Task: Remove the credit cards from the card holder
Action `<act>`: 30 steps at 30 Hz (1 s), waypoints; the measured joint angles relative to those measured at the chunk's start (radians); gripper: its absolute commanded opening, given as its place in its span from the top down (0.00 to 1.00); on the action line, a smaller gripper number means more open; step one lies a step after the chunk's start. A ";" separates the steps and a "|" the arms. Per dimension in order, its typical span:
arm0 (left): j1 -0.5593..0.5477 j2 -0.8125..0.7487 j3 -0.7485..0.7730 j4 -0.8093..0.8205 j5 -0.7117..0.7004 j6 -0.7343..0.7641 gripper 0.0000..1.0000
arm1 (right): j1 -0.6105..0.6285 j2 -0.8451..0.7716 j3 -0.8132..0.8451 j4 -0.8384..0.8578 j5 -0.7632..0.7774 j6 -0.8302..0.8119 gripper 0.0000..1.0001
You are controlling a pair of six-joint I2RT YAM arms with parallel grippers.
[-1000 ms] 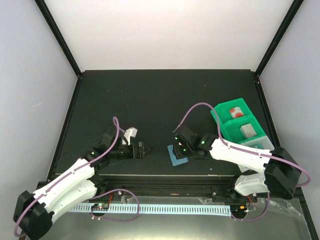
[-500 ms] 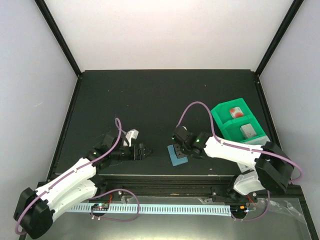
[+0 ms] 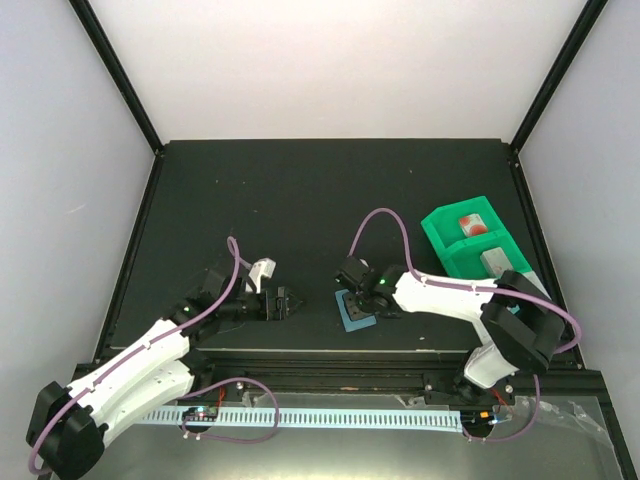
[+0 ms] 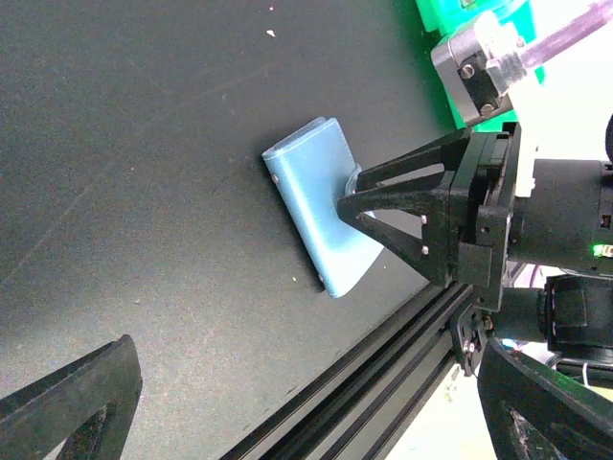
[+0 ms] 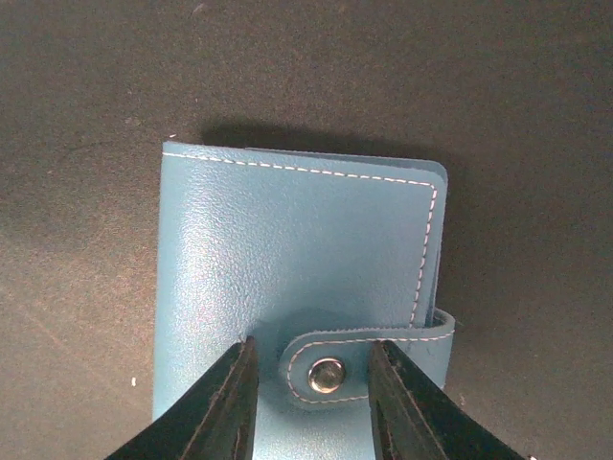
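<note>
**While the card holder (image 5: 287,240) lies shut, unfastening seems the step in hand**

It lies flat at the bench's (image 3: 300,200) near edge. Your right gripper's (image 5: 311,356) fingers, half spread, straddle its snap tab (image 5: 329,374), grasping nothing; left gripper (image 3: 283,302) released. Next, you probably lift that tab.

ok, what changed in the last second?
The right claw edged slightly left over the card holder. Its elbow swung in leftward, and the arm now covers more of the green tray. Its fingers sit either side of the snap strap; nothing was gripped or released. The left claw, wide open, and the card holder stayed roughly put.
</note>
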 measured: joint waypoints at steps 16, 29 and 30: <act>0.000 0.000 0.000 0.000 -0.002 -0.001 0.02 | 0.046 0.062 0.043 -0.017 0.112 0.020 0.90; 0.000 0.000 -0.017 0.000 -0.005 -0.001 0.03 | 0.066 0.051 0.044 -0.027 0.153 0.025 0.99; 0.000 0.000 -0.018 -0.001 -0.007 -0.001 0.04 | 0.066 0.047 0.043 -0.026 0.149 0.025 0.99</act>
